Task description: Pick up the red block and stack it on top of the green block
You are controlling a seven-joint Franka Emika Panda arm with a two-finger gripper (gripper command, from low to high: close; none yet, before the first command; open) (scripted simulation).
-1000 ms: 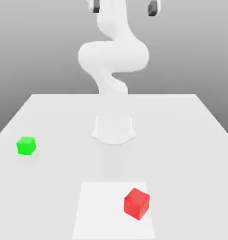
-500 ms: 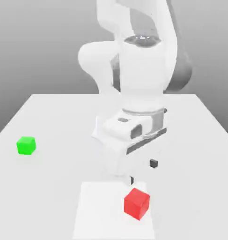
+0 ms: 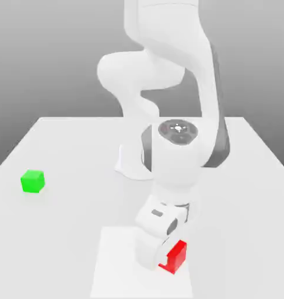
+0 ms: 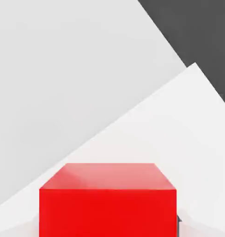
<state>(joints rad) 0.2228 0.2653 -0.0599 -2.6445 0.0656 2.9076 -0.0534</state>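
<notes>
The red block [image 3: 178, 256] rests on a lighter white square patch [image 3: 115, 263] near the table's front, half hidden behind the hand. My gripper [image 3: 172, 258] is lowered over it, and a dark finger [image 3: 165, 257] presses against the side toward the exterior view's left. It is shut on the red block. In the hand view the red block [image 4: 107, 199] sits close up between the fingers, with a sliver of dark finger [image 4: 179, 222] at its side. The green block [image 3: 32, 181] stands alone on the table at the exterior view's left, far from the gripper.
The white table [image 3: 237, 175] has the arm's round base [image 3: 129, 163] at its middle back. The arm's bulky links [image 3: 179, 152] lean forward over the table's centre. Dark floor [image 4: 197, 32] shows past the table's edge in the hand view.
The arm swung down from high above the table onto the red block. Its fingers went from wide open to shut on the block. Neither block has shifted.
</notes>
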